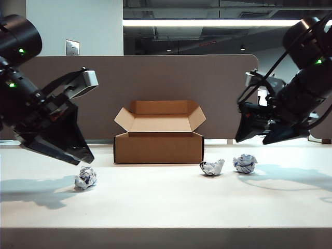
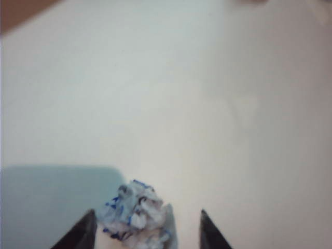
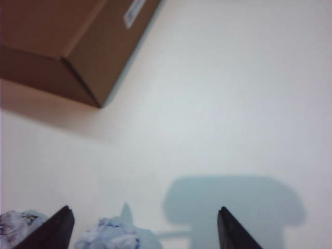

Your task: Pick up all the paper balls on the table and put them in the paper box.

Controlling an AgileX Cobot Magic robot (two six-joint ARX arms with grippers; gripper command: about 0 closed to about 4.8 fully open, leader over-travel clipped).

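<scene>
Desk (image 1: 166,207): a wide off-white surface is seen, carrying the box and three paper balls; a grey-brown partition panel (image 1: 155,78) stands behind it.
Paper box (image 1: 158,147): set at the far middle of the desk, upright, its four flaps spread open; a brown corner of it is also shown in the right wrist view.
Left paper ball (image 1: 85,177): found on the near left of the desk, well apart from the box, with blue-black print marks on white.
Middle paper ball (image 1: 212,167): placed just right of the box's near right corner, close to it but not touching.
Right paper ball (image 1: 245,163): laid just beside the middle ball, on its right, with a small gap.
Left tool (image 1: 85,155): hung tilted just above the left paper ball; in the left wrist view its dark fingertips (image 2: 83,231) are partly open with the ball between them, nothing gripped.
Right tool (image 1: 254,139): held above and slightly behind the two right-hand balls, pointed down toward them; its fingertips (image 3: 57,228) are parted wide, released, one ball being seen between them and the other at the edge of the view.
</scene>
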